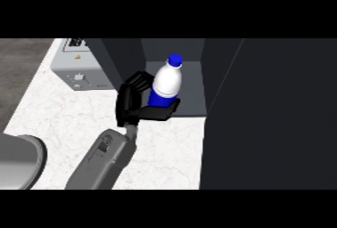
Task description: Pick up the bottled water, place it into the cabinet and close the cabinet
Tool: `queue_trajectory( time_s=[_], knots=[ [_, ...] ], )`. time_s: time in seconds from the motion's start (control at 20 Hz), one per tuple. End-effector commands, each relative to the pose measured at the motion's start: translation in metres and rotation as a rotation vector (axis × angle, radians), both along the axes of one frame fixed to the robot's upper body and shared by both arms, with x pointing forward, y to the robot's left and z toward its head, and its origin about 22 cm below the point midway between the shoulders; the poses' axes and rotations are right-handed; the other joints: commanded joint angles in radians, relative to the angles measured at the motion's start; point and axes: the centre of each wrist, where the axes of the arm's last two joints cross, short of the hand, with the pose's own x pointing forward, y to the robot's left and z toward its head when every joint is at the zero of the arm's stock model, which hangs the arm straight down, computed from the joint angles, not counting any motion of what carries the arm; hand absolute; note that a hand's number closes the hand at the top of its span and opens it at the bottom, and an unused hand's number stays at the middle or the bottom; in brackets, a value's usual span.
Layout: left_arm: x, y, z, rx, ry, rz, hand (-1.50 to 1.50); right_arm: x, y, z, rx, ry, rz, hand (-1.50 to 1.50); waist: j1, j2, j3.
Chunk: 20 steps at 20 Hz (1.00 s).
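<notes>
Head view showed the left hand (135, 104) at the mouth of the cabinet (191, 53), its fingers (137, 82) curled round the lower part of the bottled water (168, 80) and the thumb tucked across the near side. The bottle lay at 3 o'clock from the palm, touching it, with its long axis upright and the blue cap toward 12 o'clock. It stood inside the cabinet's opening, though I could not tell whether its base rested on the cabinet floor. The open door (276, 124) hung at 4 o'clock from the hand, well apart from it. Only 1 hand showed. Letting go would likely call for the hand to back out toward 7 o'clock over the counter (66, 111), clear of the bottle
</notes>
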Motion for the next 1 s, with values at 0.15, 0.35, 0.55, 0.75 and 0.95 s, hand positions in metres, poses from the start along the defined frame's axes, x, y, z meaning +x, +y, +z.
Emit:
queue_trajectory(
  time_s=[0.15, 0.35, 0.55, 0.75, 0.95],
  knots=[
    [0.049, -0.029, 0.05, 0.124, -0.041, 0.001, 1.5, 0.001, 0.003, -0.009, -0.003, 0.007, 0.022, -1.5, -0.043, 0.024, 0.002],
    [0.069, -0.026, 0.045, 0.189, -0.014, 0.03, 1.5, 0.0, -0.012, -0.001, -0.004, 0.007, 0.011, -1.5, -0.046, 0.028, 0.001],
    [0.094, -0.021, 0.051, 0.27, -0.005, 0.059, 1.5, -0.001, -0.006, -0.005, 0.004, 0.015, 0.018, -1.5, -0.057, 0.033, 0.001],
    [0.095, -0.025, 0.027, 0.301, 0.005, 0.081, 1.5, -0.003, -0.012, 0.004, 0.003, -0.011, 0.022, -1.5, -0.061, 0.033, 0.0],
    [0.1, -0.022, 0.023, 0.384, -0.026, 0.135, 1.5, 0.001, 0.008, -0.013, 0.021, 0.004, 0.032, -1.5, -0.061, 0.036, 0.0]
  ],
)
